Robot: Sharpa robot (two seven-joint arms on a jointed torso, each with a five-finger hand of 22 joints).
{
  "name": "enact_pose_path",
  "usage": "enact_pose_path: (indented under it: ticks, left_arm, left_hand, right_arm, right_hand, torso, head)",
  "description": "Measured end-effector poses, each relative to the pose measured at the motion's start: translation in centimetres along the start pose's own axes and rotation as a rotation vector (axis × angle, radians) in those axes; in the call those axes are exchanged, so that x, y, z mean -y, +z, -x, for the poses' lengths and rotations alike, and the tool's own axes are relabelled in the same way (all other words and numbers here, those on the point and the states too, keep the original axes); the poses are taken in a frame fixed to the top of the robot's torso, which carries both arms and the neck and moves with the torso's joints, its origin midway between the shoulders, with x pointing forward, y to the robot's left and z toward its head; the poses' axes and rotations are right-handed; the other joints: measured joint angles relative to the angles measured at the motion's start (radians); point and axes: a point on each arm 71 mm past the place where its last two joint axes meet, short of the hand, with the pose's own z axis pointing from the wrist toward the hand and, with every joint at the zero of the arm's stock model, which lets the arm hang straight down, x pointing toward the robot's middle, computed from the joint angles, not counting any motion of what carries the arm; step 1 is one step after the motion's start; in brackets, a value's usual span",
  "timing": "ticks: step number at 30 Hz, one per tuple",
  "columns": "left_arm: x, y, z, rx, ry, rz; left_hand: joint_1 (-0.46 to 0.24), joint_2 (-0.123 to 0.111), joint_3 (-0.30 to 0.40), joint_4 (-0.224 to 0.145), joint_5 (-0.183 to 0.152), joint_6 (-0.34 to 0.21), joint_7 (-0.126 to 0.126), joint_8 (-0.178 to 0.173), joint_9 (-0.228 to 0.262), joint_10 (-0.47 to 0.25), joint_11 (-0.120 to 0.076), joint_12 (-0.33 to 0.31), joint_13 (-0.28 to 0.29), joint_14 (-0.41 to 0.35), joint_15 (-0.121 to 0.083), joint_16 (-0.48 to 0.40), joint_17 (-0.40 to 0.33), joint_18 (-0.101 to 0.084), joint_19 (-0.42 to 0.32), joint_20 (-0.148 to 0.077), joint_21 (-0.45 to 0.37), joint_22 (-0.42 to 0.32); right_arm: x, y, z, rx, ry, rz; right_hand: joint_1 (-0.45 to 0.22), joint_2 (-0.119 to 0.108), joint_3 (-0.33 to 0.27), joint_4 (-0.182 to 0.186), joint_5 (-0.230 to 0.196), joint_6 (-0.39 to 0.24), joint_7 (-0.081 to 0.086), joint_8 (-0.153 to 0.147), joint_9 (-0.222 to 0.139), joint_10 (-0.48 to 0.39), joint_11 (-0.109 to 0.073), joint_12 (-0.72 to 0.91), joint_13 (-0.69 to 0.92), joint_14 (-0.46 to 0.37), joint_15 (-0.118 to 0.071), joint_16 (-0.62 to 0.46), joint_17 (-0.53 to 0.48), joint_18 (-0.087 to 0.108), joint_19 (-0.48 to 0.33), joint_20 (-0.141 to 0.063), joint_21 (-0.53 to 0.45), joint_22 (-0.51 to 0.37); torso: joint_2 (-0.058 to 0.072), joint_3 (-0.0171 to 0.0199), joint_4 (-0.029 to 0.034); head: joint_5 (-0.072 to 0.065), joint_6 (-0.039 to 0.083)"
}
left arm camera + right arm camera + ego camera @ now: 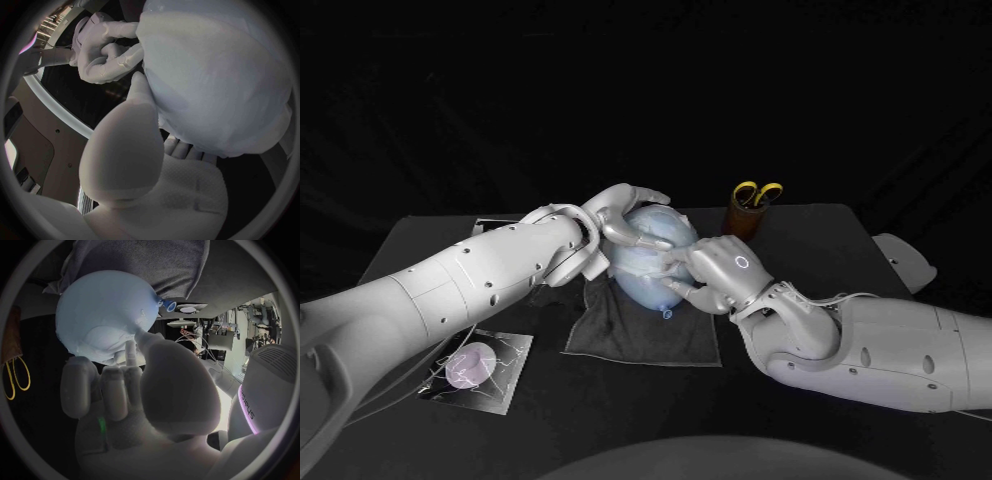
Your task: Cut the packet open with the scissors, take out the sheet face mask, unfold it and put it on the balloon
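A pale blue balloon [651, 262] lies on a grey towel [643, 338] mid-table, its knot [167, 305] toward the front. The white sheet face mask [212, 75] is draped over it. My left hand [620, 218] cups the balloon's far left side, with the thumb [134, 125] along the mask and the fingers around the balloon's far side. My right hand [720, 270] is at the balloon's right side, where its fingertips [128, 351] pinch the mask's edge against the balloon. That hand [103, 50] is at the mask's rim in the left wrist view. The yellow-handled scissors [757, 193] stand in a brown holder [746, 217] behind.
The cut-open packet [476, 365] lies flat at the front left of the table. The scissors' holder stands just behind my right hand. The towel reaches toward the table's front edge.
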Motion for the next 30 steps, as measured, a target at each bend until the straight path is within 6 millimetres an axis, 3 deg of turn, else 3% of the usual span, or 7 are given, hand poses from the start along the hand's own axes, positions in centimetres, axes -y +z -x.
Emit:
enact_pose_path:
  ticks: [12, 16, 20, 25, 30]
  left_arm:
    - [-0.10, -0.02, 0.04, 0.000, -0.001, 0.004]
    - [-0.10, -0.02, 0.03, 0.000, -0.001, 0.005]
    - [-0.08, -0.02, 0.01, -0.001, -0.001, 0.005]
    - [-0.04, -0.01, 0.00, -0.002, -0.002, 0.004]
    - [-0.01, -0.01, -0.03, -0.002, -0.002, 0.004]
  left_hand:
    - [0.003, 0.003, 0.003, -0.003, 0.000, -0.003, 0.003, 0.000, 0.000, 0.000, 0.000, 0.000, 0.000, 0.000, 0.000, 0.000, 0.000, 0.000, 0.000, 0.000, 0.000, 0.000]
    - [0.004, 0.004, 0.003, -0.003, 0.000, -0.004, 0.004, 0.000, 0.000, 0.000, 0.000, 0.000, 0.000, 0.000, 0.000, 0.000, 0.000, 0.000, 0.000, 0.000, 0.000, 0.000]
    - [0.004, 0.004, 0.003, -0.003, 0.000, -0.004, 0.004, 0.000, 0.000, 0.000, 0.000, 0.000, 0.000, 0.000, 0.000, 0.000, 0.000, 0.000, 0.000, 0.000, 0.000, 0.000]
    - [0.004, 0.004, 0.003, -0.003, 0.000, -0.004, 0.004, 0.000, 0.000, 0.000, 0.000, 0.000, 0.000, 0.000, 0.000, 0.000, 0.000, 0.000, 0.000, 0.000, 0.000, 0.000]
    - [0.004, 0.004, 0.003, -0.003, 0.000, -0.004, 0.004, 0.000, 0.000, 0.000, 0.000, 0.000, 0.000, 0.000, 0.000, 0.000, 0.000, 0.000, 0.000, 0.000, 0.000, 0.000]
  right_arm:
    - [-0.16, 0.32, -0.46, -0.035, -0.033, -0.008]
    - [-0.23, 0.46, -0.56, -0.037, -0.049, -0.009]
    - [-0.16, 0.53, -0.60, -0.033, -0.064, -0.014]
    - [-0.23, 0.64, -0.62, -0.026, -0.075, -0.019]
    - [-0.29, 0.72, -0.53, -0.018, -0.080, -0.024]
  right_hand:
    - [-0.001, -0.015, -0.103, -0.004, 0.000, 0.002, 0.002, -0.032, -0.024, 0.003, 0.003, -0.050, 0.000, -0.003, 0.003, 0.000, 0.000, 0.000, -0.019, 0.006, -0.044, 0.000]
    - [0.038, 0.019, -0.104, -0.005, 0.000, 0.015, 0.003, -0.032, -0.028, 0.004, 0.004, -0.049, -0.001, -0.003, 0.003, -0.001, 0.000, 0.000, -0.018, 0.006, -0.030, 0.000]
    - [0.045, 0.027, -0.094, 0.002, 0.000, 0.023, 0.001, -0.032, -0.030, 0.004, 0.004, -0.044, -0.001, -0.003, 0.003, -0.001, -0.001, 0.000, -0.013, 0.000, -0.026, 0.000]
    - [0.052, 0.059, -0.075, 0.002, 0.000, 0.041, -0.008, -0.032, -0.034, 0.003, 0.003, -0.023, -0.001, -0.004, 0.003, -0.004, -0.001, 0.000, 0.000, -0.001, -0.003, 0.001]
    - [0.073, 0.079, -0.045, -0.004, 0.000, 0.063, -0.024, -0.027, -0.034, 0.000, -0.012, 0.006, 0.000, -0.003, -0.005, 0.000, -0.001, 0.000, 0.011, -0.012, 0.023, 0.001]
  torso:
    - [0.000, 0.0004, 0.0000]
    - [0.000, 0.0007, 0.0005]
    - [0.000, 0.0006, 0.0005]
    - [0.000, 0.0005, 0.0006]
    - [0.000, 0.0005, 0.0004]
  head:
    - [-0.001, -0.002]
    - [-0.001, -0.002]
    - [-0.001, -0.003]
    - [0.000, -0.001]
    - [0.000, 0.000]
